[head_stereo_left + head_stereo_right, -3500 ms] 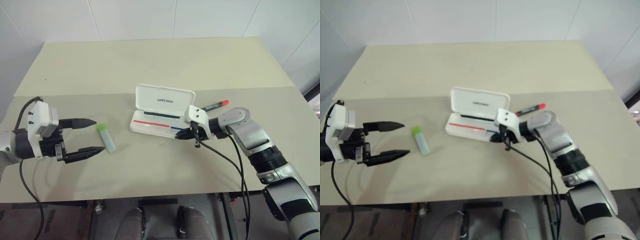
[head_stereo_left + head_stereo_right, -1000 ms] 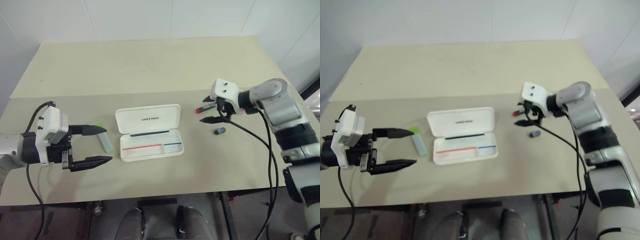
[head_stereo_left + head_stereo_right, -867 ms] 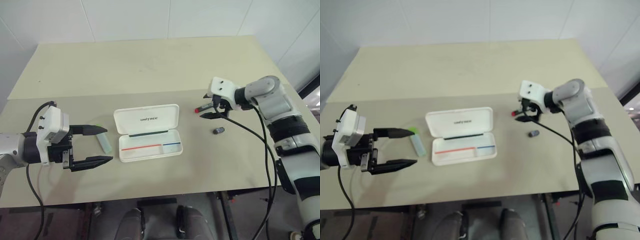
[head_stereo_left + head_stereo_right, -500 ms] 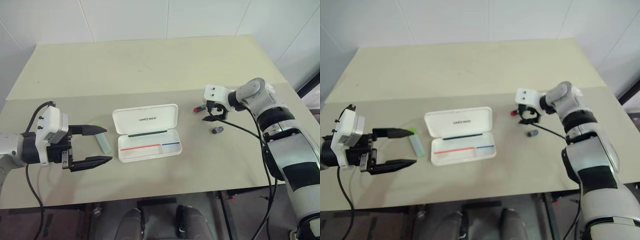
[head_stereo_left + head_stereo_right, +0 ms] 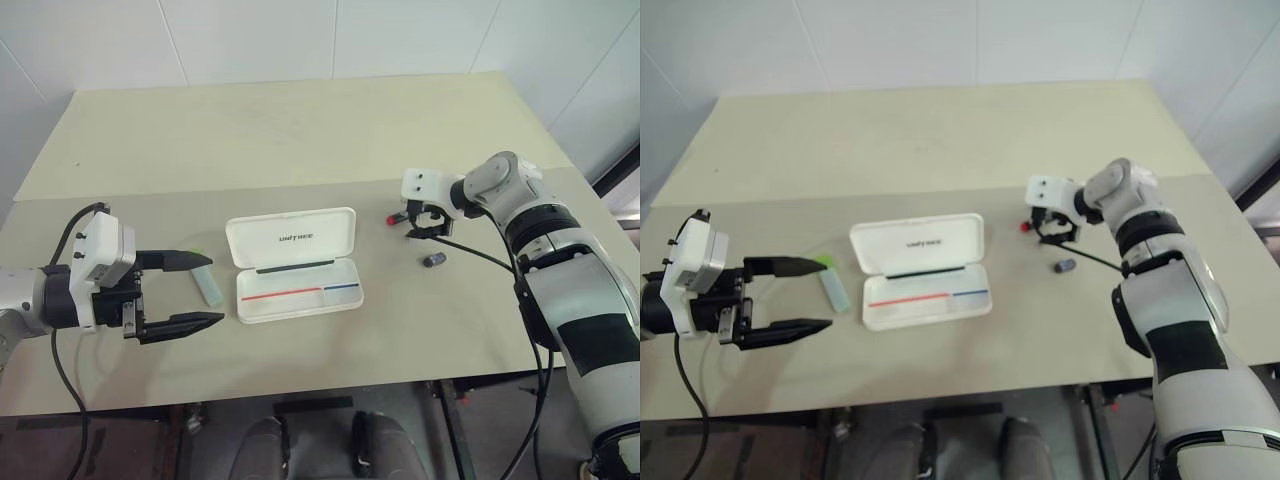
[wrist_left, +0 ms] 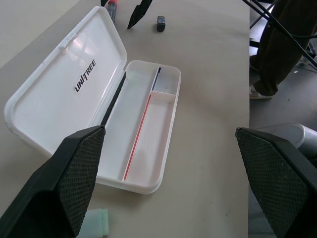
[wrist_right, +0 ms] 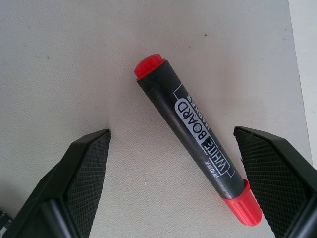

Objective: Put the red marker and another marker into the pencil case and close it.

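The red marker [image 7: 198, 144], black-barrelled with red ends, lies flat on the table between the spread fingers of my open right gripper [image 7: 171, 134], which points down over it [image 5: 420, 222] without gripping it. The pencil case [image 5: 345, 298] lies open at mid-table, its white lid [image 6: 64, 89] laid back and its tray empty. The green-capped marker [image 5: 208, 286] lies on the table left of the case. It rests just off the tips of my open left gripper [image 5: 216, 288], which hovers level and holds nothing.
A small dark grey marker [image 5: 434, 260] lies on the table just in front of the right gripper. The table's right edge [image 5: 585, 170] is close behind the right arm. A person's leg [image 6: 282, 49] stands beyond the table in the left wrist view.
My right gripper has left the side of the case, swung right and dipped down over the red marker, staying open. The left gripper has moved a little to the right.
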Controlling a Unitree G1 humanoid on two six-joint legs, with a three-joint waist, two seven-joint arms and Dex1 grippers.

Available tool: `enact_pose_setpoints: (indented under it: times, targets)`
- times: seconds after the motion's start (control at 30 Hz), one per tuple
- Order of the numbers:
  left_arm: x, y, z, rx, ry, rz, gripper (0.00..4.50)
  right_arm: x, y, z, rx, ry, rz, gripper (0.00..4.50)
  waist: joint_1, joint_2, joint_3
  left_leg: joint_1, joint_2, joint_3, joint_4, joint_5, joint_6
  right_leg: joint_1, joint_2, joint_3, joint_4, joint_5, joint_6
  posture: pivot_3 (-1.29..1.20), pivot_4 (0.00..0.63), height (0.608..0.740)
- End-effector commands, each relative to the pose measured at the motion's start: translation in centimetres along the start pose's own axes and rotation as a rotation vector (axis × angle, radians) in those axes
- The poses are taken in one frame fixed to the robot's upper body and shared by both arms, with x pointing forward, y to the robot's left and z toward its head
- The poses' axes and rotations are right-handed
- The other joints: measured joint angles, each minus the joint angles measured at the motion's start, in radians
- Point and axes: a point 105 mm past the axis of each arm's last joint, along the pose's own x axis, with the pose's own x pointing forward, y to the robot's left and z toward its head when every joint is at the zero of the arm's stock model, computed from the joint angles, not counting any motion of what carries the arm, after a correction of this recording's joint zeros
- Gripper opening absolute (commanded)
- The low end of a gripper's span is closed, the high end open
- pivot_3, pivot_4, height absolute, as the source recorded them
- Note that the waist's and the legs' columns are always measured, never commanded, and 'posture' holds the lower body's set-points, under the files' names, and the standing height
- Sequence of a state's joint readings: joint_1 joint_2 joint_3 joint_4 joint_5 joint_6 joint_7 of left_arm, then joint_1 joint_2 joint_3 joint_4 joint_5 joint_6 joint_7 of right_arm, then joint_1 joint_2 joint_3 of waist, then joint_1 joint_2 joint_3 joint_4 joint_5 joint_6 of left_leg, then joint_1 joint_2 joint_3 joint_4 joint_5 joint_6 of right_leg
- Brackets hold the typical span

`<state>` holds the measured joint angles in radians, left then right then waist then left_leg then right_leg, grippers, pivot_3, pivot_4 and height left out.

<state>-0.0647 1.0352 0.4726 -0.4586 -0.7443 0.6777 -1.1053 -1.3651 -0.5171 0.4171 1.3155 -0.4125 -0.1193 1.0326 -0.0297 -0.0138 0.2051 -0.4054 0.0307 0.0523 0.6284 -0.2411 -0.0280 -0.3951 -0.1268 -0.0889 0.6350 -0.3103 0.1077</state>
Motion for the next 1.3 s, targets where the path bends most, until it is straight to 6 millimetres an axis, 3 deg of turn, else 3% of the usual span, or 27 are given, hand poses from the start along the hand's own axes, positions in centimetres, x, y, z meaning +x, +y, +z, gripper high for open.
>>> enact_pose_setpoints:
  times: [0.03, 0.5, 0.83, 0.97, 1.3]
  targets:
    - [-0.4, -0.2, 0.9, 0.041, -0.008, 0.01, 4.5, -0.1, -0.3, -0.9, 0.022, 0.04, -0.029, 4.2, -0.001, 0.0, 0.0, 0.0, 0.0, 0.0, 0.0, 0.0, 0.0, 0.0, 0.0, 0.0, 0.0, 0.0, 0.0, 0.0, 0.15, 0.74]
    - [-0.2, 0.0, 0.9, 0.045, -0.011, 0.009, 4.5, 0.8, -0.3, 1.2, 0.098, -0.002, -0.035, 4.2, -0.011, -0.001, -0.001, 0.001, 0.002, 0.001, 0.0, -0.001, -0.001, 0.0, 0.002, 0.001, 0.001, 0.0, -0.001, 0.0, 0.15, 0.74]
    - [-0.5, -0.2, 0.9, 0.044, -0.007, 0.029, 4.5, 1.5, 0.6, -0.1, 0.113, 0.065, -0.005, 4.2, -0.025, -0.003, -0.002, 0.002, 0.003, 0.001, 0.0, -0.001, -0.002, 0.0, 0.002, 0.002, 0.001, -0.001, -0.002, 0.0, 0.15, 0.74]
    - [-0.6, -0.2, 1.0, 0.044, -0.007, 0.036, 4.5, 1.3, -0.1, 2.0, 0.231, -0.061, -0.035, 4.2, -0.026, -0.005, -0.003, 0.002, 0.003, 0.001, 0.0, -0.001, -0.002, 0.0, 0.002, 0.002, 0.001, -0.001, -0.002, 0.0, 0.15, 0.74]
    - [-0.7, -0.2, 1.0, 0.037, -0.004, 0.032, 4.5, -0.3, -0.6, 7.1, 0.389, -0.352, 0.077, 4.2, -0.027, -0.004, -0.002, 0.001, 0.011, 0.009, -0.001, -0.004, -0.005, -0.006, 0.01, 0.01, 0.001, -0.001, -0.004, 0.0, 0.15, 0.74]
